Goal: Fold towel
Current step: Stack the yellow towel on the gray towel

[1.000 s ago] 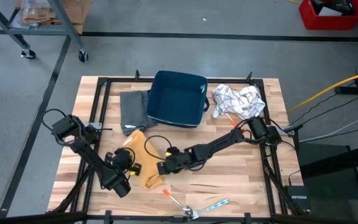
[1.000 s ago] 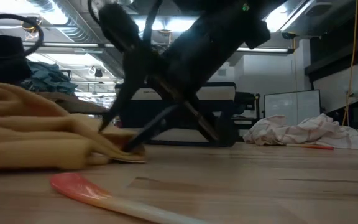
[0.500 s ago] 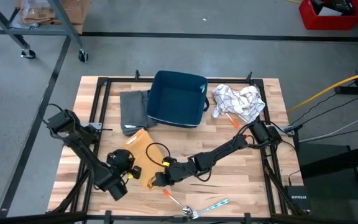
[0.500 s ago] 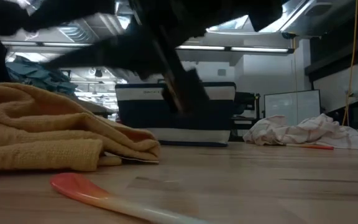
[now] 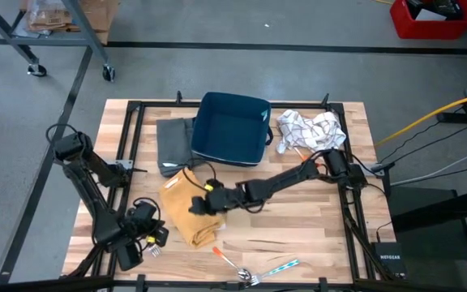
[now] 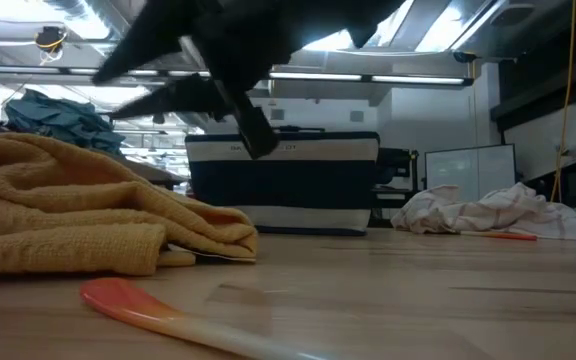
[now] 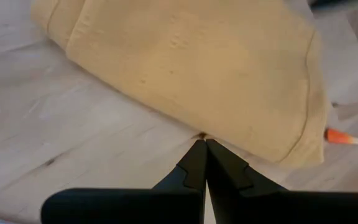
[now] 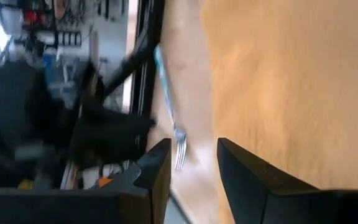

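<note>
A: What lies nearest the left gripper (image 7: 201, 144)?

B: Its two dark fingers are pressed tip to tip, holding nothing, low over the pale wooden slat table (image 5: 314, 235). Just ahead of the tips is the mustard-yellow terry towel (image 5: 186, 209), a soft looped weave, folded into a thick pad with rounded edges.

A: And the right gripper (image 5: 194, 204)?

B: It hangs above the towel's middle, its fingers parted a moderate way with nothing between them. In its wrist view the cloth fills the right side, and a metal fork (image 8: 179, 149) lies beyond the towel's edge.

A: Beyond the towel?

B: Near it, toward the table's front edge, lies a metal spoon with an orange-tipped handle, glossy and thin. Farther behind the right gripper sits a flat grey folded cloth (image 5: 173, 144), touching a navy fabric bin with a pale rim (image 5: 232, 128). The bin carries a small label, too small to read. Farthest is a crumpled white cloth with dark lines (image 5: 310, 132).
</note>
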